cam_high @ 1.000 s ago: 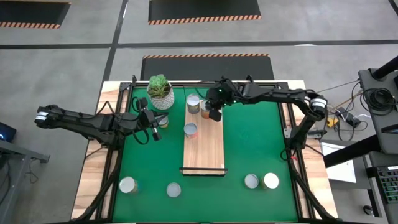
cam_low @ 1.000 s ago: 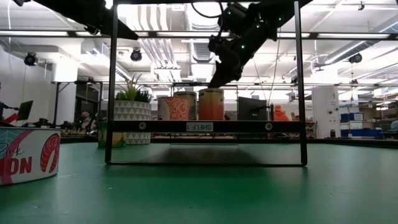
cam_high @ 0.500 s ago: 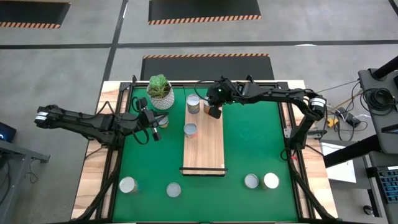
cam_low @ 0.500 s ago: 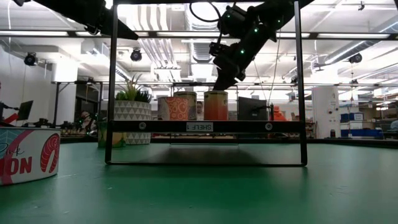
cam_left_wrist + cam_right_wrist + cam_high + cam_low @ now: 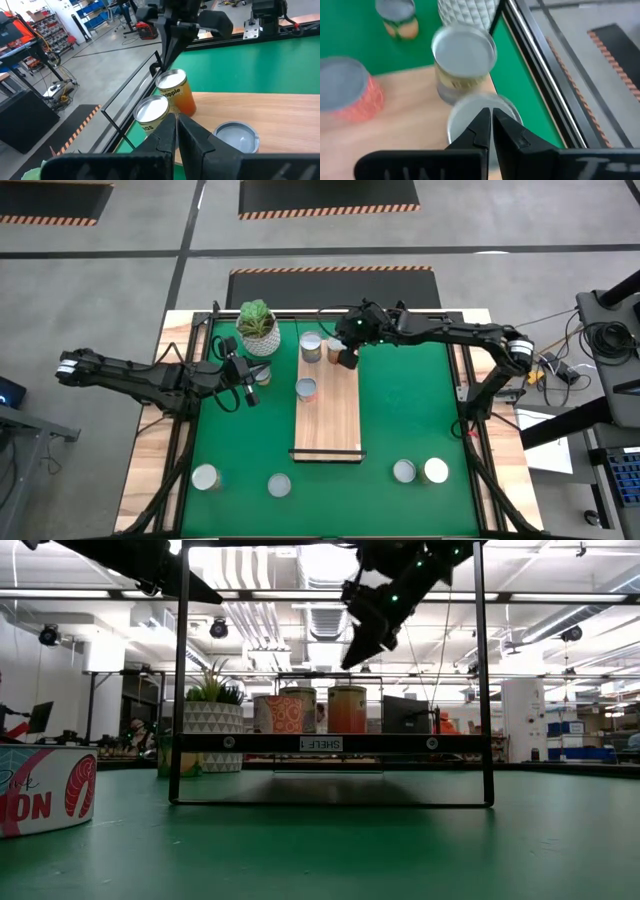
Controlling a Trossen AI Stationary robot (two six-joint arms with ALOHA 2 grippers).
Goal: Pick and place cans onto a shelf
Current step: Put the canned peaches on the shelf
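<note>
Light-brown wooden shelf [image 5: 327, 420] carries three cans [image 5: 310, 348], two at its far end. My right gripper [image 5: 345, 360] hovers clenched and empty above the newest; my left gripper [image 5: 248, 393] waits clenched beside the shelf. Five cans [image 5: 205, 477] remain on the table [image 5: 400, 410].

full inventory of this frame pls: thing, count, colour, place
cans on shelf: 3, silver tops; two at the far end, one nearer the middle
cans on mat, near edge: 4, silver tops;
can by plant: 1, orange side
shelf: 1, light-brown wood, mat centre
plant pot: 1, white with green plant, far left corner
mat: 1, green
left tool: shut, left of shelf
right tool: shut, empty, above the far-end cans
</note>
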